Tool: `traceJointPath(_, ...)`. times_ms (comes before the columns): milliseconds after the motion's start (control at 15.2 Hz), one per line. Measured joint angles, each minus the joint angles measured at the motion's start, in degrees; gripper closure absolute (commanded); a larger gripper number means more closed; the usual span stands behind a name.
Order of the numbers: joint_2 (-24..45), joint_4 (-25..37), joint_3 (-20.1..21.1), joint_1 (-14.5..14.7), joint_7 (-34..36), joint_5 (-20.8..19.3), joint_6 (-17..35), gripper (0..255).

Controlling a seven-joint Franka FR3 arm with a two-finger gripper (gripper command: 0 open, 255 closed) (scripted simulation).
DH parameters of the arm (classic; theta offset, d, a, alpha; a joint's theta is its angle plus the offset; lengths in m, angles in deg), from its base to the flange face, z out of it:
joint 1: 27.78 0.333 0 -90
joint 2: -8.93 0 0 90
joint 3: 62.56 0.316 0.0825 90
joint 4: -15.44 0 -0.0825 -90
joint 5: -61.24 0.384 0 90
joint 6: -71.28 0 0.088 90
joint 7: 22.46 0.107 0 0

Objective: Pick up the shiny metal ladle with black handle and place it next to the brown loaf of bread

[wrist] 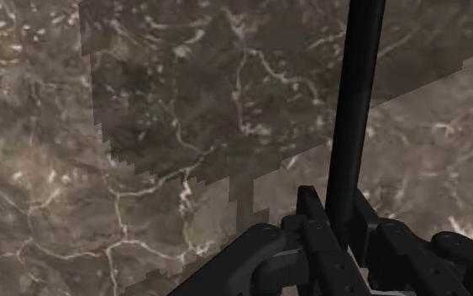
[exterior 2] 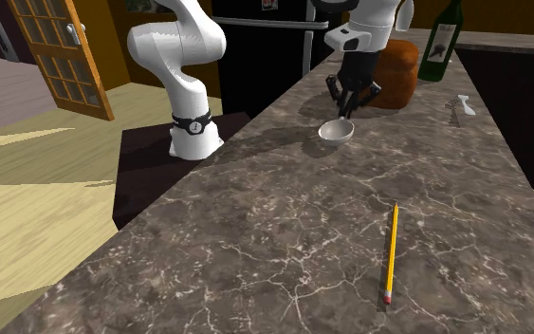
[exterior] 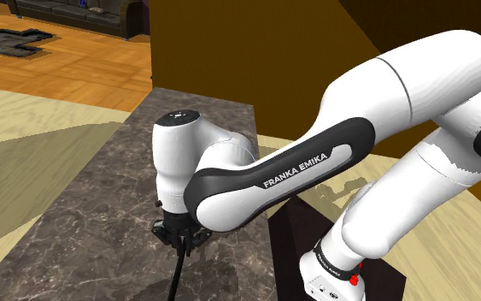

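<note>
One bent arm (exterior: 298,167) points its tool (exterior 2: 351,102) down, clasping the ladle (exterior 2: 336,130).

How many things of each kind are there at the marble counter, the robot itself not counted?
ladle: 1
loaf of bread: 1
green bottle: 1
yellow pencil: 1
small grey object: 1
Total: 5
</note>
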Motion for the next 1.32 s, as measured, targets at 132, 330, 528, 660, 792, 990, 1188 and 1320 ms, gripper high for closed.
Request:
traceJointPath(132,0.56,-0.48,0.23,0.00,0.25,-0.27,0.92,255)
traceJointPath(330,0.65,-0.70,0.25,-0.01,0.24,-0.30,1.19,255)
traceJointPath(528,0.66,-0.77,0.24,-0.02,0.23,-0.30,1.25,0)
traceJointPath(660,0.67,-0.78,0.24,-0.03,0.23,-0.30,1.26,0)
traceJointPath(792,0.67,-0.78,0.24,-0.03,0.23,-0.30,1.26,0)
traceJointPath(990,-0.02,-0.42,-0.03,-0.03,-0.17,0.08,0.36,0)
traceJointPath(1188,-2.74,2.53,-1.13,0.00,-1.04,1.20,-4.81,0)
traceJointPath(1320,-3.47,3.55,-1.58,-0.04,-1.38,1.43,-6.51,0)
